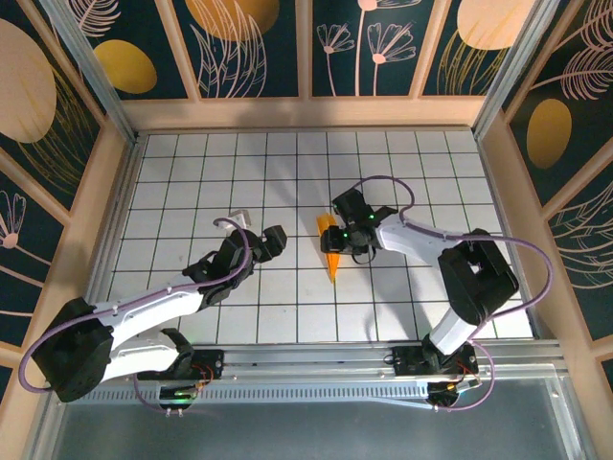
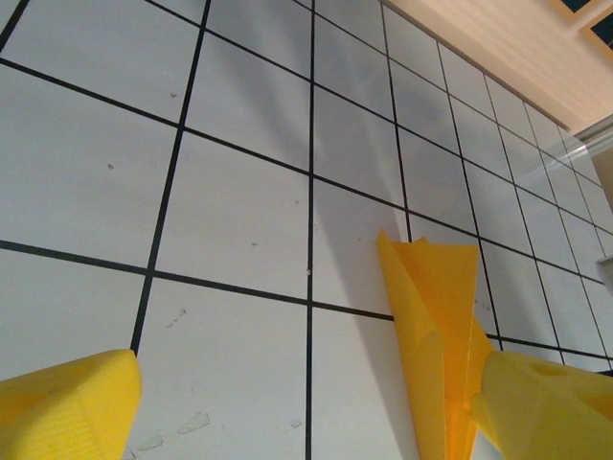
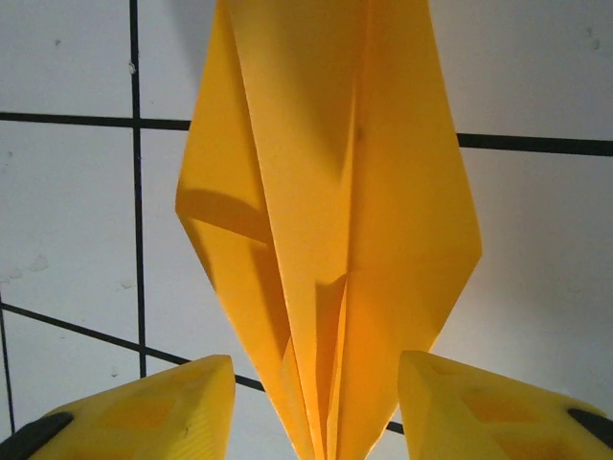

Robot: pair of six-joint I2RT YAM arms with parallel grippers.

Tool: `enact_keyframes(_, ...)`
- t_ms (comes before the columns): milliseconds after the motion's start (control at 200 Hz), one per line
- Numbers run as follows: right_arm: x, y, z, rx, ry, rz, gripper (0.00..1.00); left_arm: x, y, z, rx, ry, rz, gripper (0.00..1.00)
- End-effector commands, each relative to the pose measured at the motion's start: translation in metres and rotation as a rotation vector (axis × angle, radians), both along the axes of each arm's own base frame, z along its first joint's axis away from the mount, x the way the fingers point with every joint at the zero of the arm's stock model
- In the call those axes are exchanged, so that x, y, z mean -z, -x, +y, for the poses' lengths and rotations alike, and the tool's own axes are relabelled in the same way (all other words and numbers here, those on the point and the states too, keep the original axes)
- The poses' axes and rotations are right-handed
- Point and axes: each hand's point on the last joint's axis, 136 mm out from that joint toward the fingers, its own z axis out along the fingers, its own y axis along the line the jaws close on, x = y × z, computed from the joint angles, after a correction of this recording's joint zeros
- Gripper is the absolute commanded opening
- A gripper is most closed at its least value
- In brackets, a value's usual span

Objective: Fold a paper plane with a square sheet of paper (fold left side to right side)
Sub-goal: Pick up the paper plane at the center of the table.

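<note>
The sheet is folded into a narrow orange-yellow paper plane (image 1: 330,255) with a centre crease, lying on the white grid table (image 1: 239,172) with its point toward the near edge. My right gripper (image 1: 339,234) is over its middle. In the right wrist view the plane (image 3: 335,192) rises between my open yellow fingers (image 3: 163,412), its folded layers standing slightly apart, with a gap on each side. My left gripper (image 1: 275,240) hovers about one tile to the plane's left, open and empty. In the left wrist view the plane (image 2: 436,316) lies just beside my right-hand finger (image 2: 546,402).
Wooden-framed wall panels with yellow ovals (image 1: 124,65) enclose the table on three sides. A metal rail (image 1: 316,359) carrying both arm bases runs along the near edge. Bare tiles surround the plane in the left wrist view (image 2: 239,211).
</note>
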Motion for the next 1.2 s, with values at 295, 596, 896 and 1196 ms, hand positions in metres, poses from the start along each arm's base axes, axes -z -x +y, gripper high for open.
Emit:
enact_keyframes(295,0.01,-0.004,0.005,-0.011,0.049,0.021,0.33,-0.003,-0.003,0.006,-0.03,0.001,-0.016,0.92)
enact_keyframes(596,0.019,-0.004,0.005,-0.011,0.075,0.039,0.21,-0.002,-0.004,0.007,-0.033,-0.004,-0.017,0.92)
enact_keyframes(896,0.033,-0.002,0.006,-0.009,0.127,0.059,0.15,-0.002,-0.004,0.008,-0.034,-0.006,-0.016,0.92)
enact_keyframes(1196,0.045,0.002,0.012,-0.019,0.161,0.077,0.15,0.0,-0.003,0.011,-0.04,-0.007,-0.014,0.92)
